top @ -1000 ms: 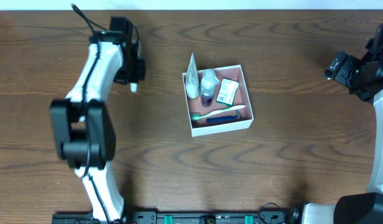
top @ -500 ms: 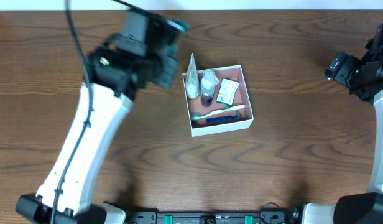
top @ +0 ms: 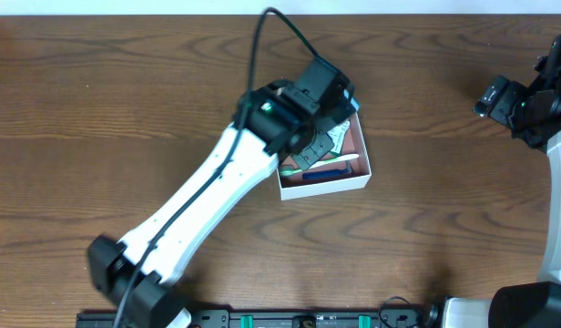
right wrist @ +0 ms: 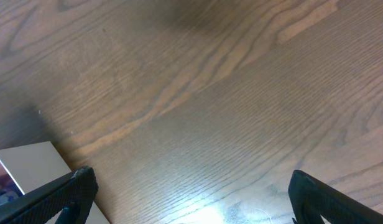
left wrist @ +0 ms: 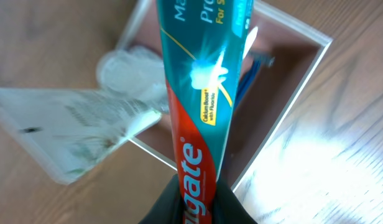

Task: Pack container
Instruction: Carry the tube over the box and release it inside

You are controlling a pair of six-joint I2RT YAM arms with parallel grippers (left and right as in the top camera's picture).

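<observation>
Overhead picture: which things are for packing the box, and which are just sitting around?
For the job:
- container
- toothpaste tube, gripped in the left pincer above the container
- toothbrush, lying in the container
- white packet, poking over the container's edge

Just there:
- wooden table
- right pincer, open, off to the side, holding nothing

1. The container (top: 328, 188): a shallow square box with thin white walls and a dusty pink-brown floor. It sits flat on the table (top: 426, 246), slightly askew, directly below the left jaws.
2. The toothpaste (left wrist: 201, 93): teal and red, clamped at one end between the left jaws. It reaches out from them over the container's open top.
</observation>
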